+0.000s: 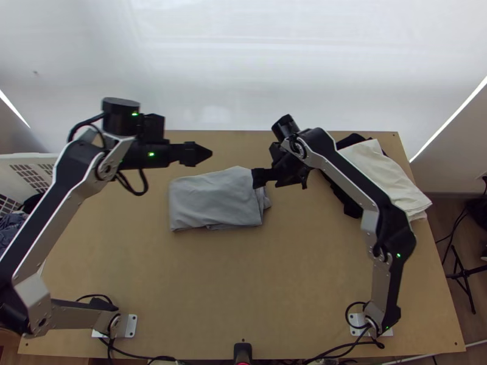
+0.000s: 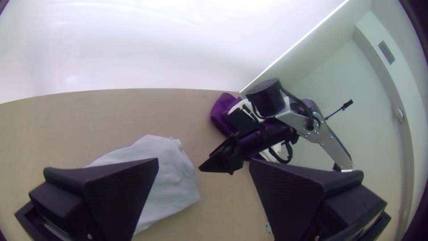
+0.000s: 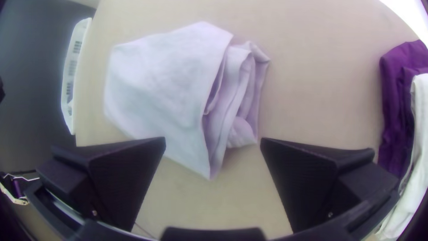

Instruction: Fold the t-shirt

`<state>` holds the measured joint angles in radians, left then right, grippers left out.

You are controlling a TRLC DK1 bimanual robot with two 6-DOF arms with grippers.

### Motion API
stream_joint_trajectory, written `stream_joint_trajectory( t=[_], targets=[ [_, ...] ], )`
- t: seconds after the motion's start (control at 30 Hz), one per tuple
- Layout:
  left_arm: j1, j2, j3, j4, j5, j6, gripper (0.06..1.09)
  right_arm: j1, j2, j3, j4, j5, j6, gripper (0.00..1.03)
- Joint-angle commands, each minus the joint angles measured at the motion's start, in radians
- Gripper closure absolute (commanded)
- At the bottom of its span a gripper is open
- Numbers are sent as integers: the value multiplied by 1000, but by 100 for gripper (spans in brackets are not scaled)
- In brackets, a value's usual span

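Shirt (image 1: 210, 201) is folded, middle of desk (image 1: 243, 280). Left tool (image 2: 203, 159) and right tool (image 3: 213, 139) are spread wide. Probably light, floppy; right-end layers should be pinched together.

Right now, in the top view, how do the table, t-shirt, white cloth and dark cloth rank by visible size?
1. Table
2. T-shirt
3. White cloth, partly behind an arm
4. Dark cloth, mostly covered, so its full size is unsure
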<state>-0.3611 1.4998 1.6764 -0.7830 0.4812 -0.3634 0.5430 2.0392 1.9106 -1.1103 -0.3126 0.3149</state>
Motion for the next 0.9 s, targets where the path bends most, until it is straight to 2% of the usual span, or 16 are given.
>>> stream_joint_trajectory(
  t=[0.0,0.2,0.37,0.73,0.87],
  targets=[
    [86,-105,-81,2,8,7,10,-9,164,114,-6,-39,18,4],
    [100,-122,-95,4,8,7,10,-17,222,145,-8,-49,27,3],
    [105,-124,-95,13,8,1,10,-49,237,100,1,-102,26,3],
    [116,-124,-66,31,8,-9,10,-104,305,76,26,-298,-19,3],
    [117,-122,-55,33,8,-9,10,-104,332,71,32,-339,-30,3]
  ],
)
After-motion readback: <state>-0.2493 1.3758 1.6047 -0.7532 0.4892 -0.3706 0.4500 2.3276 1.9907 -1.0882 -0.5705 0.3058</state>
